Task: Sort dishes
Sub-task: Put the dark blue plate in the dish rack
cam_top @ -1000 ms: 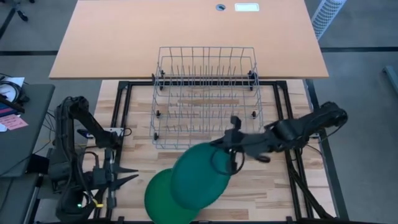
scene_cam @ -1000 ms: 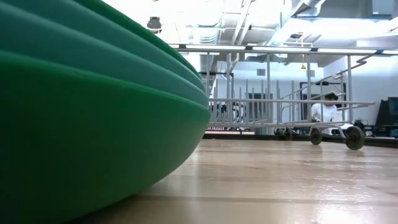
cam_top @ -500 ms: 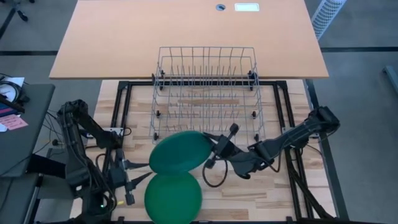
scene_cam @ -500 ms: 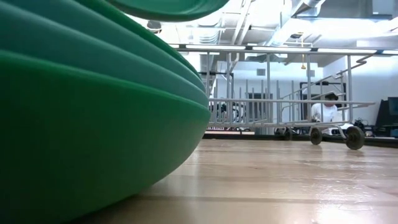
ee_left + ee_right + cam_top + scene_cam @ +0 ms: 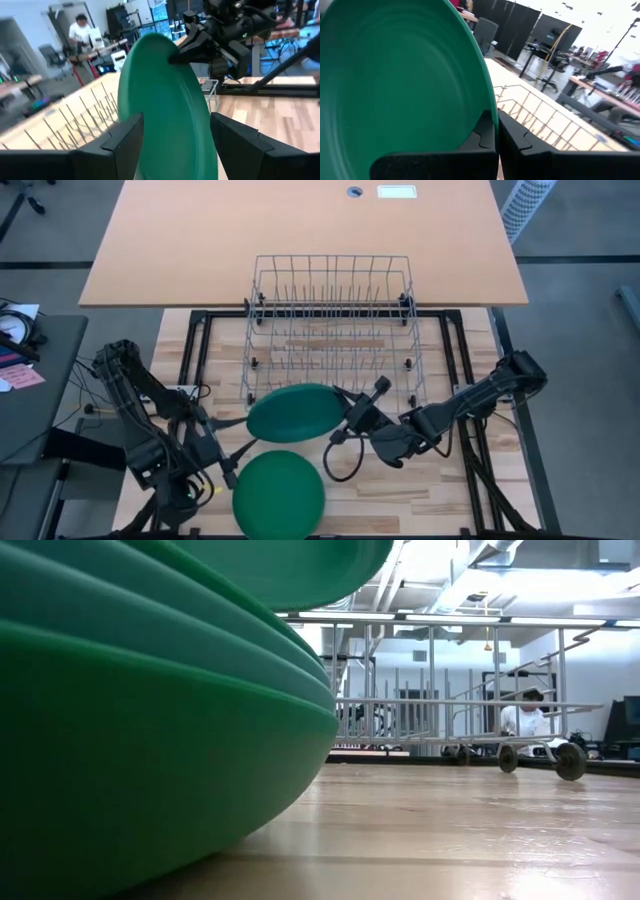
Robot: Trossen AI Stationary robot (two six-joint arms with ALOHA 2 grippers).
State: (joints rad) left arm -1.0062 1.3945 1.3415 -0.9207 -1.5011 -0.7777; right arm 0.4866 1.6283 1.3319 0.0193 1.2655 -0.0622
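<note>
My right claw [image 5: 352, 417] pinches the tilted plate [image 5: 293, 411] by its rim at frame centre; my left claw [image 5: 232, 448] gapes wide around its opposite edge.

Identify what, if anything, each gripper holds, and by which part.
The right gripper pinches the raised green plate by its rim. The left gripper is open around that plate's opposite edge, holding nothing.

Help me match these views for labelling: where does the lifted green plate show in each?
High: lifted green plate, centre, by the wire rack.
Low: top edge.
Left wrist: centre, between open fingers.
Right wrist: left, rim pinched.
Shared landmark: the rack.
</note>
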